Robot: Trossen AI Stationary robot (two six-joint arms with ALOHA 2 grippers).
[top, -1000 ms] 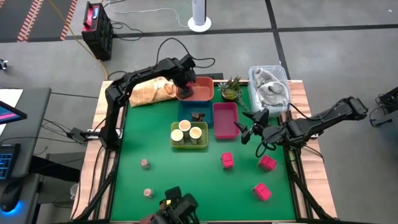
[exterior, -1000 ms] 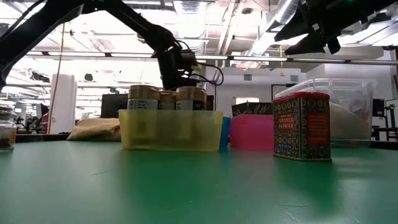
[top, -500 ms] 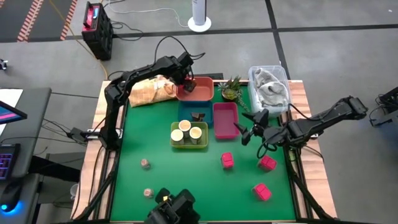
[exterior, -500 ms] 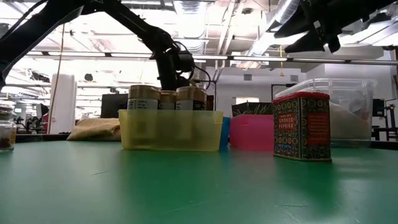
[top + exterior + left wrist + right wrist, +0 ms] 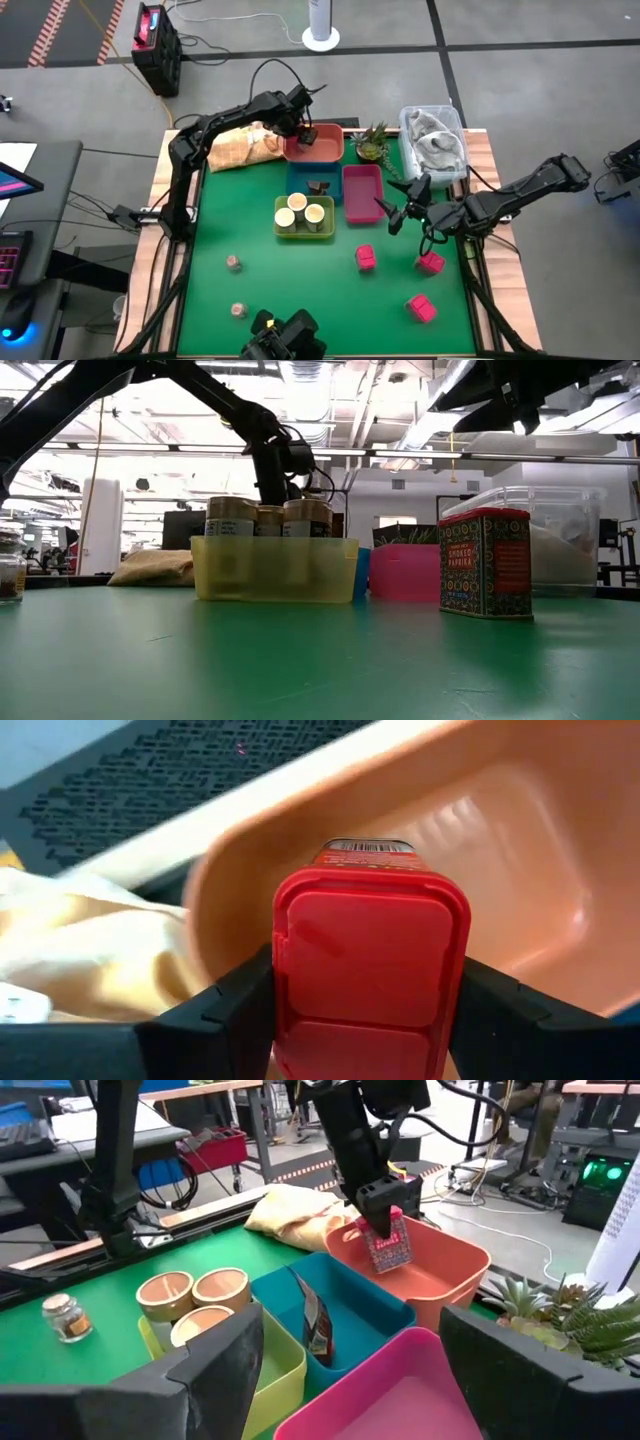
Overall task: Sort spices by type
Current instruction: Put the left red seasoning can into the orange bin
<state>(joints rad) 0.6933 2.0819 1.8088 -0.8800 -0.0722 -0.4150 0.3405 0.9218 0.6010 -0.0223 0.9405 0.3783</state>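
- A robotics lab or workshop in a large industrial hall, not a home.
- Exposed ceiling ducts [image 5: 455, 380] and strip lights run overhead in the low view.
- The green table [image 5: 300, 280] stands on a grey concrete floor with hazard striping [image 5: 45, 30] at one corner.
- Cables [image 5: 215, 45] trail over the floor to a black and red equipment case [image 5: 157, 45].
- Workbenches with more gear [image 5: 200, 1150] fill the room behind.
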